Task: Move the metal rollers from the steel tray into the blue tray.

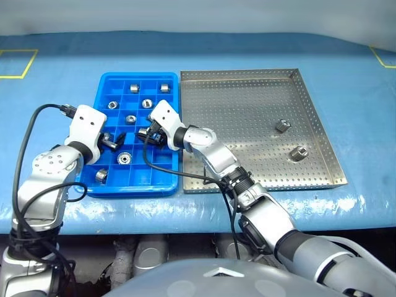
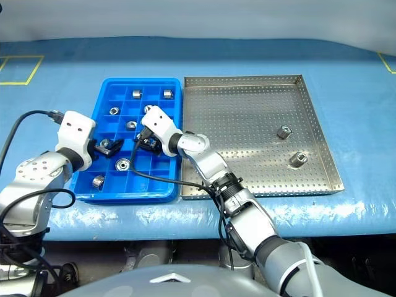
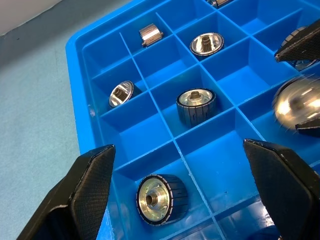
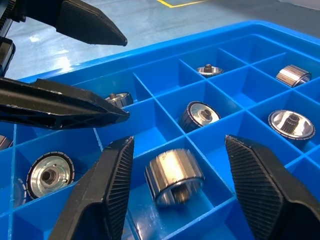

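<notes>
The blue tray (image 1: 132, 188) lies left of the steel tray (image 1: 235, 105). Two metal rollers (image 1: 283, 125) (image 1: 299, 153) rest on the steel tray's right side. Several rollers sit in separate compartments of the blue tray (image 3: 150, 100), among them one (image 3: 196, 105) in the middle and one (image 3: 161, 199) near the front. My right gripper (image 1: 150, 135) hangs over the tray's middle, open. A roller (image 4: 174, 177) lies in a compartment between its fingers (image 4: 107, 190), with gaps on both sides. My left gripper (image 1: 114, 141) hovers open over the tray's left part with nothing between its fingers (image 3: 90, 192).
Both trays lie on a blue table top (image 1: 346, 93) with yellow tape marks at the far corners. The two grippers' tips are close together over the blue tray. Black cables (image 1: 37, 117) loop off the left arm.
</notes>
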Robot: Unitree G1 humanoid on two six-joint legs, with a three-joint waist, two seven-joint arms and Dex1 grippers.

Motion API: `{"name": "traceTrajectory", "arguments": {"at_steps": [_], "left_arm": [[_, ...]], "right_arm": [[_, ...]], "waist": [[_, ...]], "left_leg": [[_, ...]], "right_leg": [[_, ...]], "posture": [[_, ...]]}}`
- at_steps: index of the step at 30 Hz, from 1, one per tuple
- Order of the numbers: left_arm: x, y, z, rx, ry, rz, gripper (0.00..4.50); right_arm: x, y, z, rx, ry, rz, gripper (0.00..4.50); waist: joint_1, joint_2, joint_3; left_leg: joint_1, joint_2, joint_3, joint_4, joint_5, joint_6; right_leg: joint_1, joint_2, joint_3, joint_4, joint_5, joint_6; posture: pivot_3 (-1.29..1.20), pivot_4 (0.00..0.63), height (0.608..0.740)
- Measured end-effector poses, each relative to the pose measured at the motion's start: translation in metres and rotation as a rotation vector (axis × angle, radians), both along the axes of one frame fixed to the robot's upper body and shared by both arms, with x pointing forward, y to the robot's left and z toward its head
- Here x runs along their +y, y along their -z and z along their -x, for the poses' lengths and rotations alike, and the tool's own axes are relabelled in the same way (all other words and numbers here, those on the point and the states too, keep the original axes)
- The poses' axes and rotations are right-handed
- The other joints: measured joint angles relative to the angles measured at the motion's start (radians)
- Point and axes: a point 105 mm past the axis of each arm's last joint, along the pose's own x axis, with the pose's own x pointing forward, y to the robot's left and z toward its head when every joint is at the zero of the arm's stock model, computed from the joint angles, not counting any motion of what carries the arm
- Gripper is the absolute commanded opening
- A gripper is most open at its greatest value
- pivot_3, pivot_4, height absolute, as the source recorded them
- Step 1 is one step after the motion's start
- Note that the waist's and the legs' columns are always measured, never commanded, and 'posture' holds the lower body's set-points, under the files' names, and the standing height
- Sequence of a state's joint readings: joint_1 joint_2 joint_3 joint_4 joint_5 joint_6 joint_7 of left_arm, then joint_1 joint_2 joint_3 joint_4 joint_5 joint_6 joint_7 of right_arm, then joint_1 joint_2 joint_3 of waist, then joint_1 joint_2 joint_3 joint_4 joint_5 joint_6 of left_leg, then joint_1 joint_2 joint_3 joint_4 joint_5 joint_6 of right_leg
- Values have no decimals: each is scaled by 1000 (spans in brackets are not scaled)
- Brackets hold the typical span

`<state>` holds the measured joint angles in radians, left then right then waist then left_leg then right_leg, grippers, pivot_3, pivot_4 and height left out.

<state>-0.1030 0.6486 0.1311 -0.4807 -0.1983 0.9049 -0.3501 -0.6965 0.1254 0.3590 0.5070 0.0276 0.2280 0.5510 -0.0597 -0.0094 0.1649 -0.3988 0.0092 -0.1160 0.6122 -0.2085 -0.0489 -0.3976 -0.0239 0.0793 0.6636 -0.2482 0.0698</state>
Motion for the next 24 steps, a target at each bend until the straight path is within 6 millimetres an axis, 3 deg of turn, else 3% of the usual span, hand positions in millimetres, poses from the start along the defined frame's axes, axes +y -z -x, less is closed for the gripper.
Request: {"name": "traceTrajectory", "arguments": {"at_steps": [5,8,10,12,14,16,20,24], "left_arm": [[-16,-2,-6,-26,36,57,4500],[-39,0,-9,-39,89,136,4500],[-64,0,-13,-50,151,193,4500],[-91,4,-13,-38,221,245,4500],[-119,9,-13,-16,291,290,4500],[-139,12,-11,1,345,317,4500],[-163,10,-10,10,439,322,4500],[-174,13,-12,29,491,314,4500]], "right_arm": [[-17,-21,-15,-63,141,-66,2938],[-50,-43,-23,-170,283,-94,2938],[-100,-47,-28,-243,466,-58,2938],[-163,-41,-30,-273,695,24,2938],[-226,-32,-20,-277,928,101,2938],[-269,-24,-6,-260,1096,164,2938],[-315,-8,15,-193,1287,199,2938],[-324,11,16,-83,1336,118,2938]], "waist": [[1,0,0],[7,0,0],[24,0,0],[37,1,-1],[35,1,-1],[19,2,-1],[-27,4,-2],[-60,4,-2]], "left_leg": [[-1,0,0,0,0,-1],[-2,-1,-1,0,0,-1],[-2,-3,-2,0,0,-1],[-3,-5,-3,1,0,0],[-3,-5,-2,1,0,0],[-3,-3,0,1,0,0],[1,0,3,1,0,0],[5,0,4,2,1,2]], "right_leg": [[0,-1,0,0,0,0],[0,-2,-1,-1,0,0],[1,-3,-2,-2,0,0],[2,-5,-2,-3,0,0],[2,-5,-2,-3,0,0],[0,-3,-1,-2,0,0],[1,0,2,2,-2,-2],[3,1,5,3,-4,3]], "posture": [[29,150,740],[18,150,740],[-5,150,740],[-27,150,740],[-53,150,740],[-74,150,740],[-108,150,740],[-108,150,740]]}}
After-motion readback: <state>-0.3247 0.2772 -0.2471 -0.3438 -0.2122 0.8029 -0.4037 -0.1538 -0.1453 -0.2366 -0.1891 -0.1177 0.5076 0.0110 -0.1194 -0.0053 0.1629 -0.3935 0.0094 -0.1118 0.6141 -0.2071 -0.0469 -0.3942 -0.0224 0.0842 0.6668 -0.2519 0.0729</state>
